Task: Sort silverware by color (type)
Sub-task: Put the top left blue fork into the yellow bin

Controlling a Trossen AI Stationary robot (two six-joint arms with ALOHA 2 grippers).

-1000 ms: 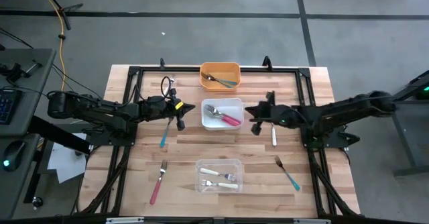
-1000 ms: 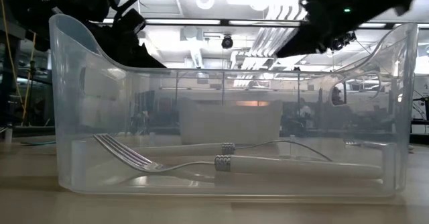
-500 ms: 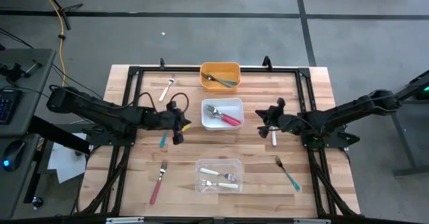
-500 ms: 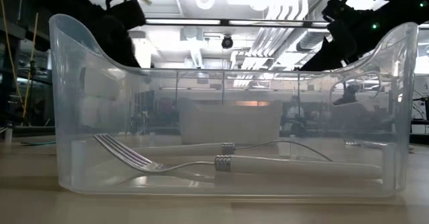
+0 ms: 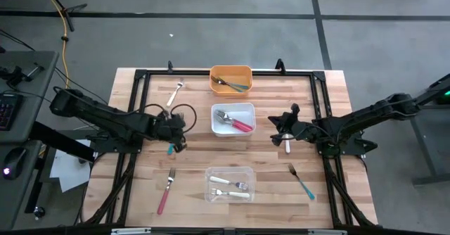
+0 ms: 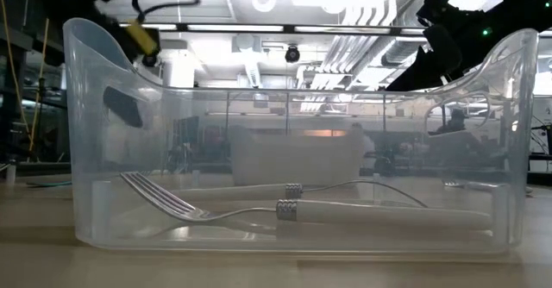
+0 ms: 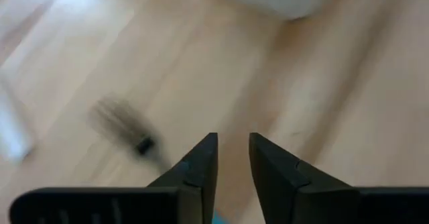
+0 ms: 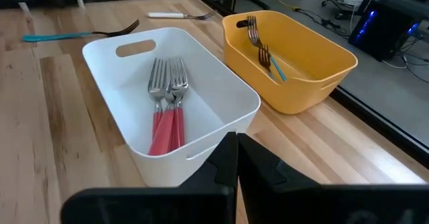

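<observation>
Silverware lies partly sorted: we see a teal fork (image 5: 171,148) on the counter (image 5: 316,101) under our left gripper (image 5: 176,135), whose fingers stand slightly parted and empty; a skewed pinch could flick it away. Right fingers (image 8: 231,158) are shut, empty. Pink forks (image 5: 239,124) fill the white bin (image 5: 233,106), teal ones the orange bin (image 5: 230,70), white ones the clear bin (image 5: 228,169)
</observation>
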